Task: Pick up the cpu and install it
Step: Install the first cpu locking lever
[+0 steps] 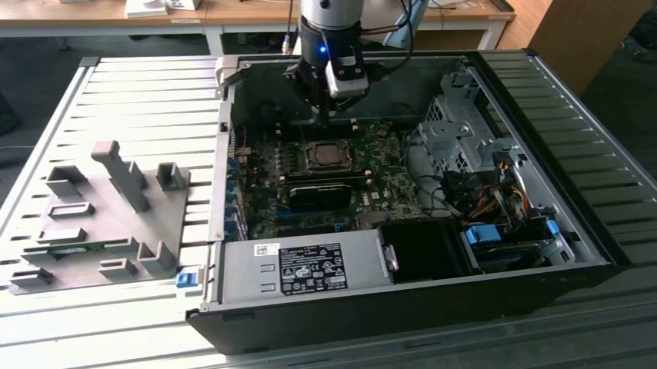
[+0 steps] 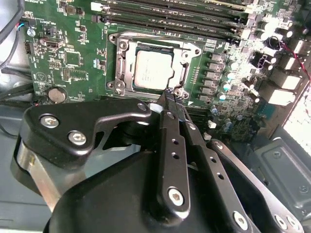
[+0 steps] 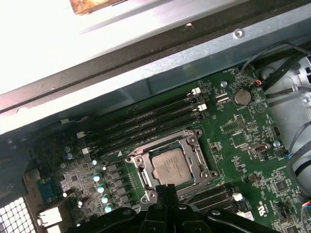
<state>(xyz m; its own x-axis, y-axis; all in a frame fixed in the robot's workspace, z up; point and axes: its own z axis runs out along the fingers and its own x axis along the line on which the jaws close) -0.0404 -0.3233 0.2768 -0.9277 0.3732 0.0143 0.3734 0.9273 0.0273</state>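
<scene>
The cpu is a small square chip with a silvery top. It lies flat inside the metal-framed socket of the green motherboard, within the open computer case. Both wrist views show the cpu seated in the socket frame. My gripper hangs just above the socket's far edge, a little off the chip. Its two thin black fingers meet at the tips, shut with nothing between them. The gripper tip points at the socket frame's rim beside the cpu.
A grey holder plate with upright blocks lies outside the case on the exterior view's left. Inside the case are the power supply, a metal drive cage, coloured cables and black memory slots next to the socket.
</scene>
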